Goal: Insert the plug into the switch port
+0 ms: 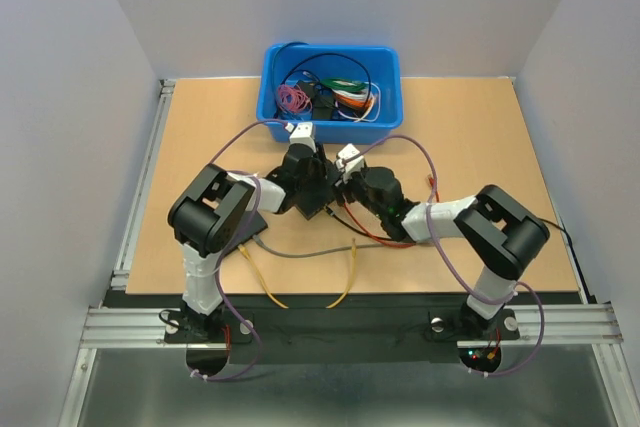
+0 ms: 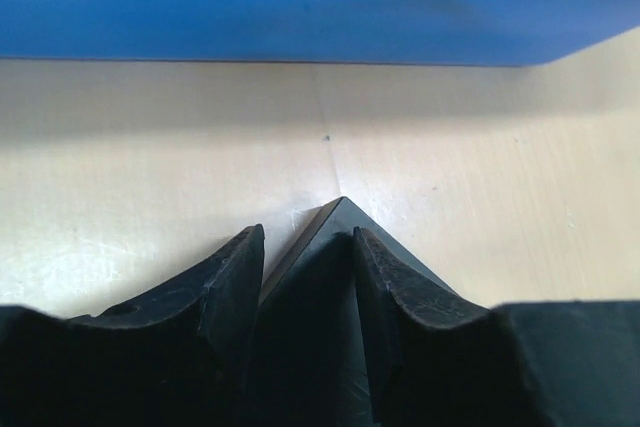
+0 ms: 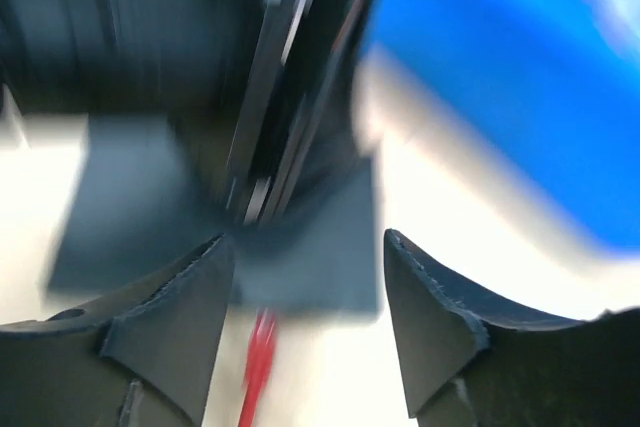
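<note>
Looks like insertion, near done. Left gripper (image 2: 308, 235) clenched on switch (image 2: 320, 297), 6 o'clock of blue bin (image 1: 268, 87). Right gripper (image 3: 307, 240) spread, empty; red cable (image 3: 258, 367) at its 6 o'clock, plug lost in blur. Next: confirm seating, retreat without snagging.

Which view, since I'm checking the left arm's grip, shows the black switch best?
Left wrist: it is sharp, with the switch wedged between the left gripper's jaws, one corner poking out. Top external shows only a dark patch between both wrists. Right wrist shows it badly blurred, ahead of the right gripper's open jaws.
</note>
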`<state>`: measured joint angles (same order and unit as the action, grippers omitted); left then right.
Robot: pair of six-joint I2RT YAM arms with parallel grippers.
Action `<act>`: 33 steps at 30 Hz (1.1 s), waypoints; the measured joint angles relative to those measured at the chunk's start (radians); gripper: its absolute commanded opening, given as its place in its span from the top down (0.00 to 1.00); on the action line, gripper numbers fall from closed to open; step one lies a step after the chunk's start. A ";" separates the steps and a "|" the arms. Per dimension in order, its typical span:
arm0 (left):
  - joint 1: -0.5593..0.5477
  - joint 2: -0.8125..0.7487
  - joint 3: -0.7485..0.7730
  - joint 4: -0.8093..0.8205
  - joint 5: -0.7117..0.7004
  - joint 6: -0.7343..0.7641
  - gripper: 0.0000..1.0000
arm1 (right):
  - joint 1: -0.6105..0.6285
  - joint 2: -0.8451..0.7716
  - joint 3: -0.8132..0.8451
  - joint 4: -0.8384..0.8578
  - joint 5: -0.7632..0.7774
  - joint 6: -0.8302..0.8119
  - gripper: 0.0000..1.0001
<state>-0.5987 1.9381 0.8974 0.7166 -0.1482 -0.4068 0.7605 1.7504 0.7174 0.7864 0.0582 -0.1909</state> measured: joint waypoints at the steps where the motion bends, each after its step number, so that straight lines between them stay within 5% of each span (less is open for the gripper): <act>1: 0.008 -0.003 0.008 -0.021 0.027 -0.006 0.49 | -0.002 -0.018 0.000 0.031 0.008 0.000 0.32; 7: 0.048 -0.005 0.046 -0.100 0.121 -0.029 0.49 | -0.002 -0.120 -0.044 0.180 0.070 0.005 0.31; 16: 0.070 -0.060 0.057 -0.234 0.132 -0.040 0.48 | -0.002 -0.211 -0.166 0.144 0.117 0.078 0.29; 24: 0.083 -0.233 -0.028 -0.439 0.042 -0.022 0.27 | -0.001 -0.470 -0.254 0.079 0.039 0.209 0.23; 33: 0.096 -0.519 -0.072 -0.509 -0.071 -0.017 0.21 | 0.000 -0.641 -0.291 -0.104 -0.089 0.317 0.18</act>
<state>-0.5030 1.4189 0.8253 0.2073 -0.2188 -0.4240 0.7601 1.1091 0.4267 0.6827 -0.0307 0.1257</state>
